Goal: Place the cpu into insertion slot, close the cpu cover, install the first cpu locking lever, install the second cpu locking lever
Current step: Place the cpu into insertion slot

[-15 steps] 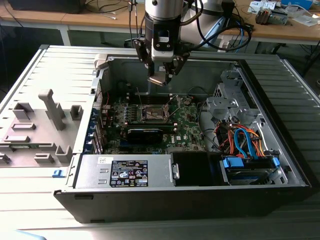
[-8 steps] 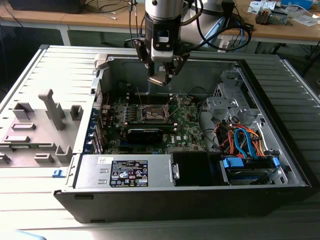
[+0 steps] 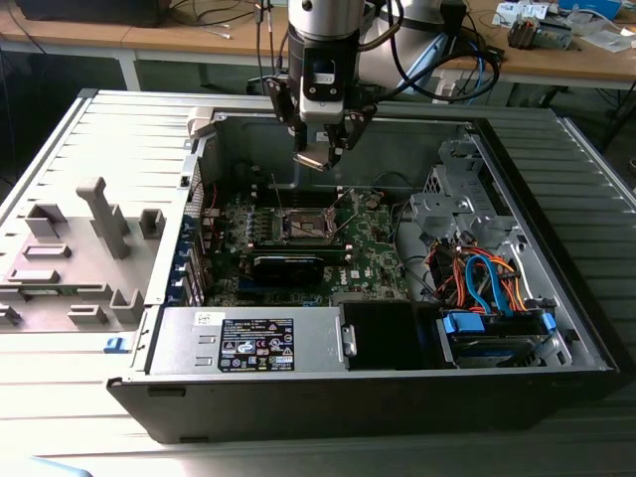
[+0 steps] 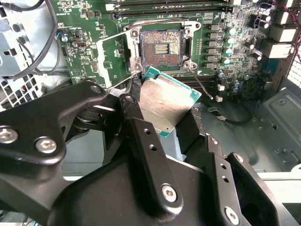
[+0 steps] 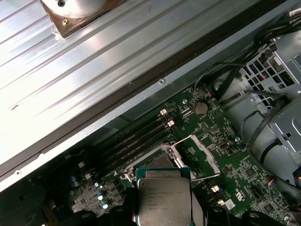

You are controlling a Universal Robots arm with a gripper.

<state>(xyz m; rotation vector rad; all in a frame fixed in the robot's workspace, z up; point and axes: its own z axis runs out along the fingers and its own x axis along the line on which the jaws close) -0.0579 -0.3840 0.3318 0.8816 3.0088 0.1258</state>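
Fingers point(image 4: 134, 115) clamped on the chip point(image 4: 167, 101), tilted, held in the air. Socket point(image 4: 162, 47) sat bare below the fingers, cover point(image 5: 203, 157) flipped open beside it.

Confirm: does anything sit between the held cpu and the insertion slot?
Nothing visible does. The end effector holds the cpu in the air over the board. The insertion slot lies open with its contacts bare, and the cpu cover is swung aside, off the socket.
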